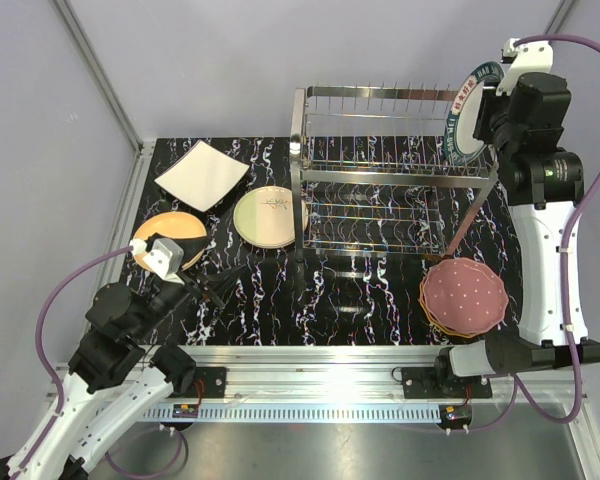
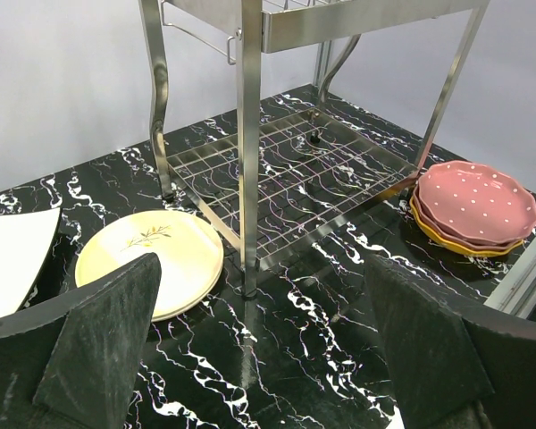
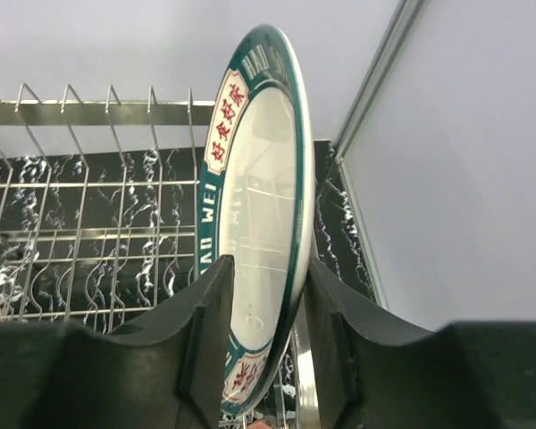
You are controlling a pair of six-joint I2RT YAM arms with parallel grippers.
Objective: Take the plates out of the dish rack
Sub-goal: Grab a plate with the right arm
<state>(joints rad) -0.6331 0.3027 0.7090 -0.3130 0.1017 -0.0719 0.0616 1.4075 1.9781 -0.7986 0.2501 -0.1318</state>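
- Right end effector [image 3: 268,268] is at the far right end of the dish rack [image 1: 380,176]. Its fingers straddle the green-rimmed plate [image 3: 259,179], which stands on edge in the upper tier and is the only plate I see in the rack.
- Fingers sit close against both faces. Can't tell if it's actually clamped.
- Risk: the bite is on the rim only. On a glazed, curved edge, a light clamp lets the plate pivot or slide out on the lift.
- Risk: the lower edge is hidden, presumably seated between tines [image 3: 153,125]. Pulling sideways before it clears would snag it and drag or rock the rack.
- Risk: the enclosure wall [image 3: 464,179] is near on that side, so a wide swing out could clip it.
- Risk: drop-off is probably the pink dotted stack [image 1: 464,295] on the counter [image 1: 360,300]. A tilted landing could chip a plate or shove the stack toward the near edge.
- Left end effector [image 2: 263,304] has its fingers wide apart and holds nothing, well above the counter near the pale twig plate [image 2: 152,259]. It is well apart from the lift, so I expect no conflict.
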